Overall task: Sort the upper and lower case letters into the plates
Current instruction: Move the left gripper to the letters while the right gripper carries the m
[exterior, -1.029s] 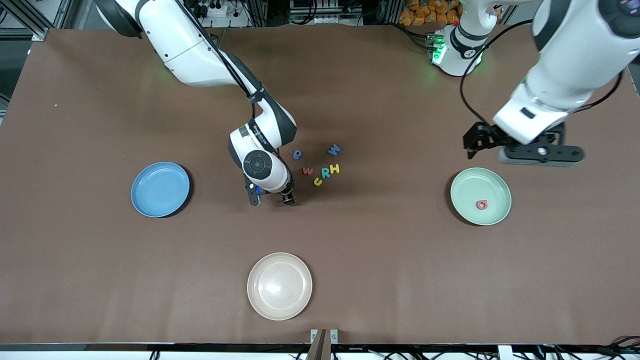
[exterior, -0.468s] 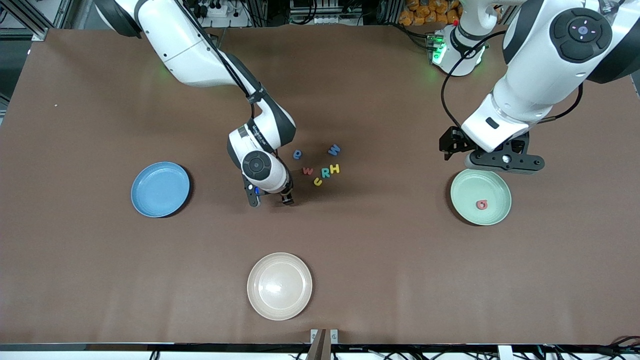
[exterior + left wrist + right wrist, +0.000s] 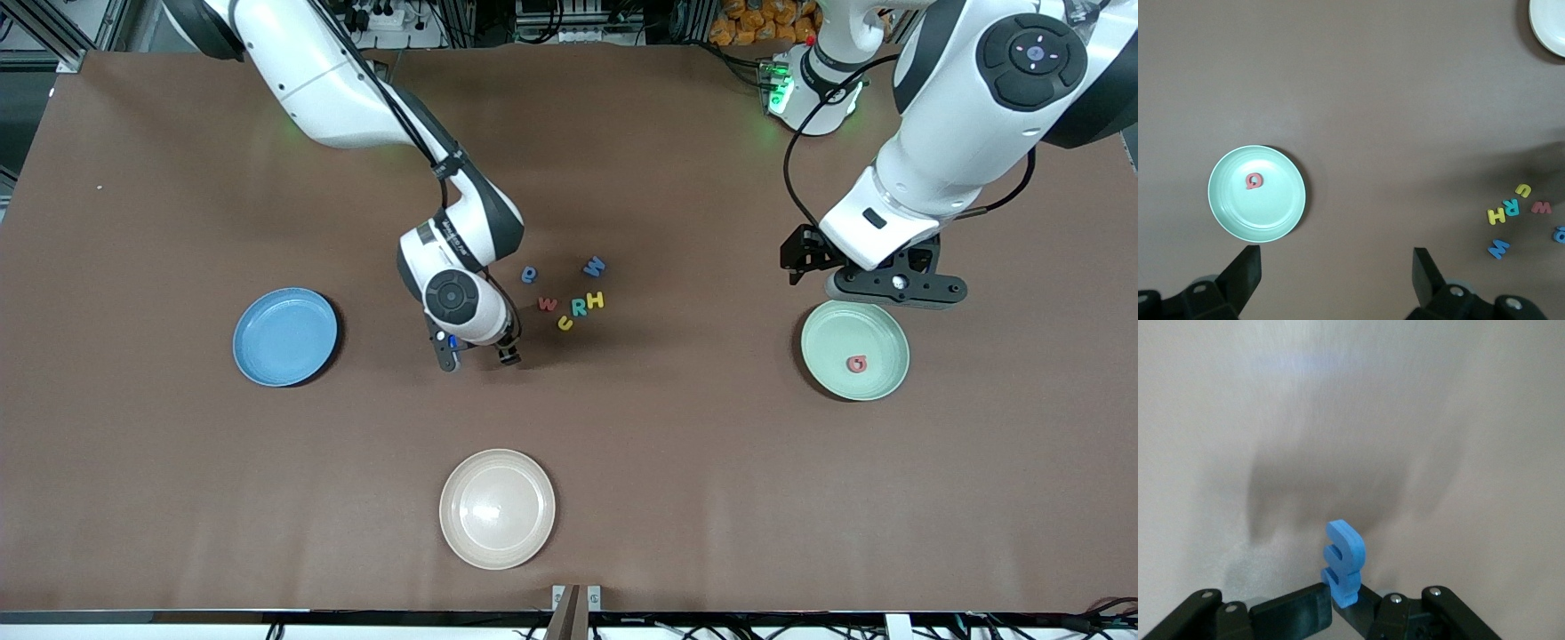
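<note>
My right gripper [image 3: 480, 357] hangs low over the table beside the letter pile, shut on a blue letter [image 3: 1345, 563] that stands upright between its fingers [image 3: 1291, 613]. Several loose letters lie together: a blue one [image 3: 529, 274], a blue W [image 3: 594, 266], a red w [image 3: 548, 304], a teal R [image 3: 579, 308], a yellow H [image 3: 595, 300] and a yellow curved one [image 3: 564, 323]. The light blue plate [image 3: 267, 356] holds nothing. The mint plate [image 3: 827, 342] holds one red letter [image 3: 856, 364]. My left gripper [image 3: 889, 286] is open over that plate's rim, nothing between its fingers [image 3: 1248, 263].
A cream-beige plate [image 3: 497, 508] sits nearest the front camera, mid-table, with nothing in it. In the left wrist view the mint plate [image 3: 1281, 213], its red letter [image 3: 1253, 180] and the letter pile [image 3: 1510, 208] show on brown tabletop.
The left arm shifted slightly by the mint plate's rim, then held still. The right gripper drifted slightly toward the blue plate with the letter in it.
</note>
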